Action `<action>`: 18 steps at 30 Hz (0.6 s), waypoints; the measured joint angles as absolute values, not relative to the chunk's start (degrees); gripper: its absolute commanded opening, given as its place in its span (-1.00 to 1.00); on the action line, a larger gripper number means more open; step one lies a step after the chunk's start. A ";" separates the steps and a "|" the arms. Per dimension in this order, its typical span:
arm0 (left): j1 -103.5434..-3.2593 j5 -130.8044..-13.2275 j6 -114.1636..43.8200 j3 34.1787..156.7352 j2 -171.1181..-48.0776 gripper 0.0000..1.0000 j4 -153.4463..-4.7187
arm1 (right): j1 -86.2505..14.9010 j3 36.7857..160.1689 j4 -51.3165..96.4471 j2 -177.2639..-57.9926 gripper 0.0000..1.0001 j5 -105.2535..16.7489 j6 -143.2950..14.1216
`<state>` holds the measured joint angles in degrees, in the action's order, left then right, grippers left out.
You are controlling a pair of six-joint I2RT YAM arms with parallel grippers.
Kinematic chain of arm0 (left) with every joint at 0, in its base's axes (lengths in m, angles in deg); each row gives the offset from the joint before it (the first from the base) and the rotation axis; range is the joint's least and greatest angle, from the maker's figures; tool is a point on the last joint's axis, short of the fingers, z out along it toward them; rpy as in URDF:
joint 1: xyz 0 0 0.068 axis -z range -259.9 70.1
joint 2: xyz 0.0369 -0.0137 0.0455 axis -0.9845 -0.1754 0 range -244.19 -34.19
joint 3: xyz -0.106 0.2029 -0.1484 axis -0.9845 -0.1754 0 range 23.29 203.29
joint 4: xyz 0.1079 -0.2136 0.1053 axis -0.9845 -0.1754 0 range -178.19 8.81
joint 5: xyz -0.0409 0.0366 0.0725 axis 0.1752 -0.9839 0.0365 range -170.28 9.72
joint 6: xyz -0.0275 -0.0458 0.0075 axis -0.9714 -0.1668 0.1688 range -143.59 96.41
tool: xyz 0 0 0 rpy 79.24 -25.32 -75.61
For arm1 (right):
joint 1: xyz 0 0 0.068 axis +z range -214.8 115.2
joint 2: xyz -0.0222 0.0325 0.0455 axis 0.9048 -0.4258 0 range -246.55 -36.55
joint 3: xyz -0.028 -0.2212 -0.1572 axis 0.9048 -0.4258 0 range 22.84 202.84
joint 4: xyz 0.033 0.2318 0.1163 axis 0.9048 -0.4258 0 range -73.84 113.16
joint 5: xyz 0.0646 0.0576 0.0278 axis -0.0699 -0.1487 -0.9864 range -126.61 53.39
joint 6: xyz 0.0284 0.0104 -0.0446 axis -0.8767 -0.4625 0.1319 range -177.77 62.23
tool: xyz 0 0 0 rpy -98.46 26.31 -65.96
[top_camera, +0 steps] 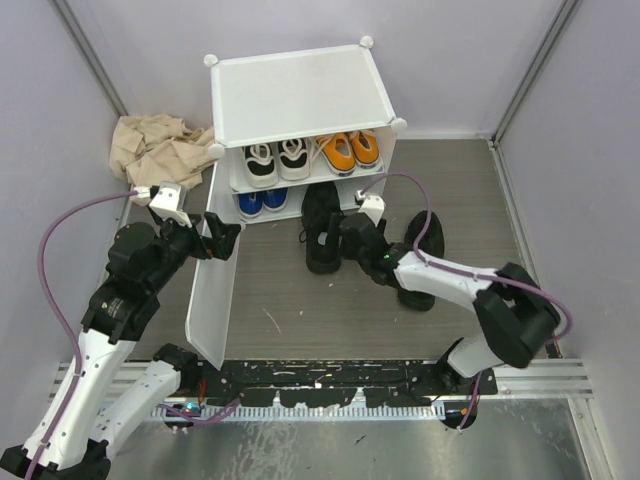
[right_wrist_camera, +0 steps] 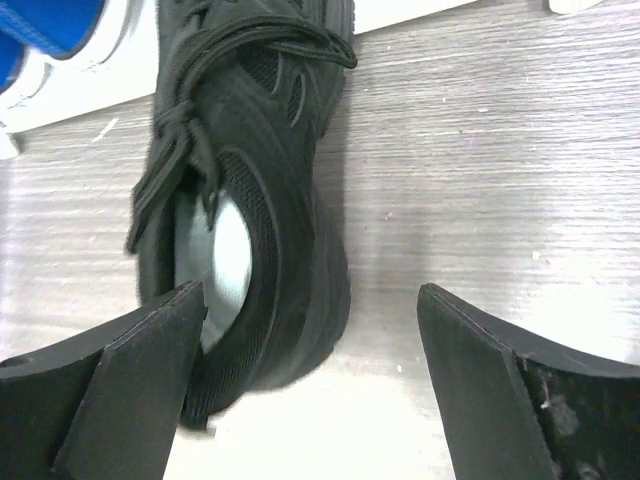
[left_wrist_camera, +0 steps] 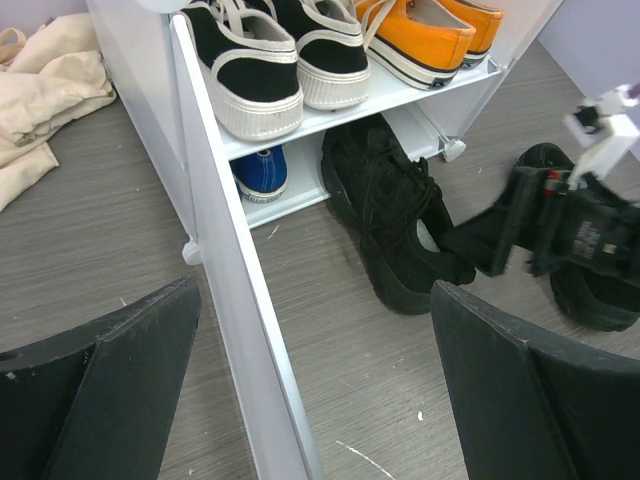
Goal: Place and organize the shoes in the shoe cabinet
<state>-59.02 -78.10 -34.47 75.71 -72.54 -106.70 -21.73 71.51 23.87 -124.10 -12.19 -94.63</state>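
1. While the shoe cabinet (top_camera: 300, 95) stood at the far middle of the grey surface (top_camera: 290, 320), its door (top_camera: 212, 290) was swung out toward the near left, so both levels were in sight.
2. On the inner shelf two pairs sat side by side, the white sneakers with black trim (top_camera: 277, 160) on the left and the orange sneakers (top_camera: 352, 150) on the right.
3. Under that shelf, the blue sneakers (top_camera: 262, 201) took up the left half of the bottom level.
4. One black shoe (right_wrist_camera: 270, 150) lay at the right side of the bottom level, its toe end tucked under the shelf and its heel out on the surface.
5. The right claw (right_wrist_camera: 310, 290) hung just to the right of that heel with its fingers spread wide, gripping nothing. In the wrist view one finger overlapped the heel, and whether it touched could not be told.
6. A second black shoe (top_camera: 428, 232) lay on the surface to the right, apart from the cabinet and partly hidden under the right arm (top_camera: 450, 285).
7. The left claw (left_wrist_camera: 315, 292) was also wide open and held nothing. The door's free edge ran between its two fingers, with a gap showing on either side.
8. A crumpled beige cloth (top_camera: 155, 150) lay on the surface to the left of the cabinet, beyond the open door.
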 measured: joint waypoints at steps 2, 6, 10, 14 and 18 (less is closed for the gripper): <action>-59.02 -78.10 -34.47 75.71 -72.54 0.96 -106.70 | -21.34 69.08 23.54 -119.00 0.89 -13.34 -93.13; -59.02 -78.10 -34.47 75.71 -72.54 0.96 -106.70 | -19.94 66.81 23.22 -111.51 0.90 -16.62 -88.99; -59.02 -78.12 -34.47 75.71 -72.54 0.96 -106.68 | -18.78 65.15 23.96 -110.83 0.90 -19.66 -84.82; -59.02 -78.10 -34.47 75.71 -72.54 0.96 -106.70 | -18.52 64.05 25.25 -114.52 0.89 -20.93 -82.61; -59.02 -78.10 -34.47 75.71 -72.54 0.96 -106.68 | -18.26 63.40 28.50 -118.89 0.86 -21.08 -81.41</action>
<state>-59.02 -78.10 -34.47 75.71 -72.54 -106.68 -18.26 63.40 28.50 -118.89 -21.08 -81.41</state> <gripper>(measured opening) 0.980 0.943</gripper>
